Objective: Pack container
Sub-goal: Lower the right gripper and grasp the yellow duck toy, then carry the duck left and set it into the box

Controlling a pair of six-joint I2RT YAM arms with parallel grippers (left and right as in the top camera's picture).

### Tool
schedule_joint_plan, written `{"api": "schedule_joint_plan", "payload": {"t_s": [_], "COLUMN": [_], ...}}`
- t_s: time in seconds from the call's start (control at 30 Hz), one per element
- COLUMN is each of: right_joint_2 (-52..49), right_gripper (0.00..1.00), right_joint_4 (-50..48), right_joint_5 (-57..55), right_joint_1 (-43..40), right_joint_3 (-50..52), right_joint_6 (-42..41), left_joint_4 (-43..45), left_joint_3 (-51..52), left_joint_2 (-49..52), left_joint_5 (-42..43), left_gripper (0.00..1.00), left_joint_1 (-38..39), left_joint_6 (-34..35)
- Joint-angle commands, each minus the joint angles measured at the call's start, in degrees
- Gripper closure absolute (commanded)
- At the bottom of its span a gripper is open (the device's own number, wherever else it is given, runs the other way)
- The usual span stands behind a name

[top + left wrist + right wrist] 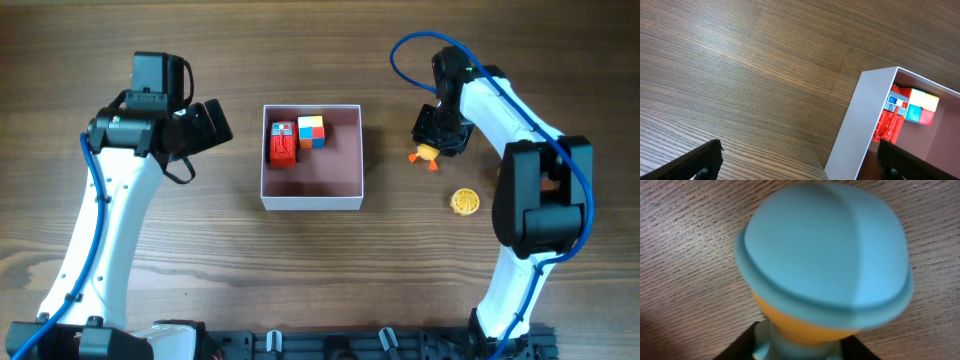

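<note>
- The square, shallow white container (pixel 311 203) with a dusty-pink inside sits in the middle of the overhead frame on the brown wood-grain worktop (pixel 330 270).
- Two things lie in the upper-left part of the container: a blocky red toy (pixel 283 144) with small blue and white marks on top, and just to its right a multicoloured cube (pixel 311 131) with yellow, red, blue and white faces. Whether the two touch is hard to tell.
- The left hand (pixel 799 152) stands wide open and holds nothing. Its two dark fingers (pixel 704 159) show at the bottom corners of the left wrist view, and the container's white wall reaches the bottom edge of that view between them.
- In the overhead view the left hand is left of the container, near it but apart.
- The right hand (pixel 436 140) is at the upper right of the overhead frame, right of the container, directly over a small orange toy (pixel 427 155) on the worktop.
- The right wrist view is almost filled by this orange toy and its rounded light-blue cap, which is blurred. Dark finger parts flank its lower end, but I cannot tell whether they are gripping it.
- A flat yellow round piece (pixel 463 202) lies alone on the worktop, below and right of the orange toy.
</note>
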State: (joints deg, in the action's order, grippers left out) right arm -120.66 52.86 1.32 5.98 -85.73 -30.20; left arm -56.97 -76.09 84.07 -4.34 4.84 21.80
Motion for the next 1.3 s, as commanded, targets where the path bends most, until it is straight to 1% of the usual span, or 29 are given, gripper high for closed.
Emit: {"api": "schedule_joint_plan", "payload": {"t_s": [0.0, 0.03, 0.07, 0.1, 0.33, 0.43, 0.5, 0.6, 0.67, 0.73, 0.8, 0.9, 1.0, 1.27], "right_joint_2": [-0.81, -0.81, -0.81, -0.81, 1.11, 6.03, 11.13, 18.53, 24.22, 28.26, 29.55, 28.33, 25.49, 14.80], "right_gripper": [0.72, 0.79, 0.91, 0.96, 0.96, 0.96, 0.96, 0.96, 0.96, 0.96, 0.96, 0.96, 0.96, 0.96], "right_joint_4": [0.07, 0.09, 0.15, 0.24, 2.73, 4.26, 5.14, 6.12, 6.38, 6.43, 5.86, 3.45, -0.07, -4.20], "right_joint_5": [0.00, 0.00, 0.00, 0.00, -0.44, -1.53, -3.10, -5.09, -5.42, -7.15, -8.46, -8.41, -8.39, -7.32], "right_joint_1": [-0.04, -0.04, -0.04, -0.04, -0.04, 0.50, 1.92, 5.44, 9.60, 15.13, 20.15, 26.29, 29.49, 29.83], "right_joint_3": [-0.02, -0.02, -0.02, -0.02, -0.11, -0.17, -0.20, -0.20, -0.22, -0.20, -0.20, -0.20, -0.20, -0.20], "right_joint_6": [0.24, 0.28, 0.35, 0.52, 4.74, 6.58, 7.74, 7.74, 7.45, 4.28, 1.14, -3.56, -4.72, -3.50], "left_joint_4": [0.17, 0.17, 0.17, 0.17, 0.15, 0.13, 0.11, 0.11, 0.11, 0.11, 0.11, 0.11, 0.11, 0.13], "left_joint_3": [-0.31, -0.31, -0.31, -0.31, -0.31, -0.31, -0.31, -0.31, -0.31, -0.31, -0.31, -0.31, -0.31, -0.31], "left_joint_2": [0.44, 0.44, 0.44, 0.44, 0.44, 0.44, 0.44, 0.44, 0.44, 0.44, 0.44, 0.44, 0.44, 0.44], "left_joint_5": [1.09, 1.09, 1.09, 1.09, 1.05, 1.07, 1.09, 1.11, 1.11, 1.11, 1.14, 1.11, 1.11, 1.11], "left_gripper": [0.00, 0.00, 0.00, 0.00, 0.00, 0.00, 0.00, 0.00, 0.00, 0.00, 0.01, 0.00, 0.00, 0.00], "left_joint_1": [-0.24, -0.24, -0.24, -0.24, -0.24, -0.24, -0.24, -0.24, -0.24, -0.24, -0.24, -0.24, -0.24, -0.24], "left_joint_6": [0.52, 0.52, 0.52, 0.52, 0.50, 0.50, 0.52, 0.52, 0.55, 0.55, 0.57, 0.55, 0.55, 0.55]}}
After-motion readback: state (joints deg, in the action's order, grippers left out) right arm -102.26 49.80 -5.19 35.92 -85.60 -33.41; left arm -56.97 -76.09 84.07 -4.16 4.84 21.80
